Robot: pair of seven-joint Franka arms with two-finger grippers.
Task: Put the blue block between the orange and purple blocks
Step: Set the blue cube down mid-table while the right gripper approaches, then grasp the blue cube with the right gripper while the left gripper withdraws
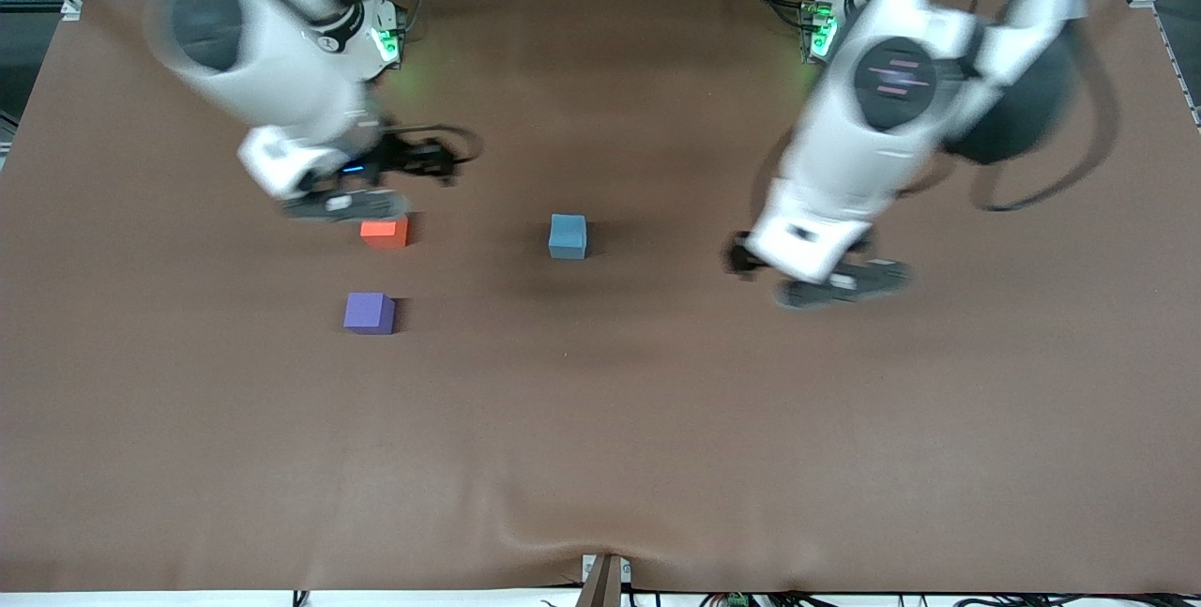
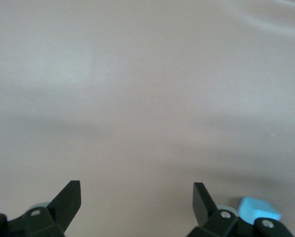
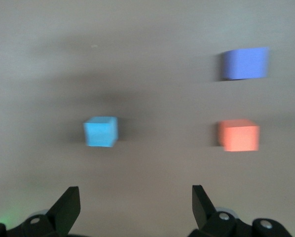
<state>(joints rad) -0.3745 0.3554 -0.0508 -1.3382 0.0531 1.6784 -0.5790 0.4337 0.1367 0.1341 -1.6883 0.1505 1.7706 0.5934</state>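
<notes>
Blue block [image 1: 568, 236] lies free on surface, mid-table, well apart from orange block [image 1: 385, 232] and purple block [image 1: 369, 313] | left end effector [image 2: 137, 205] and right end effector [image 3: 136, 206] open, empty | risk: none near, right end effector high above the table.

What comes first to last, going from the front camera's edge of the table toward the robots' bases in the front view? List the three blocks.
purple block → blue block → orange block, the last two nearly level, with the orange one lying partly under the right tool.
</notes>
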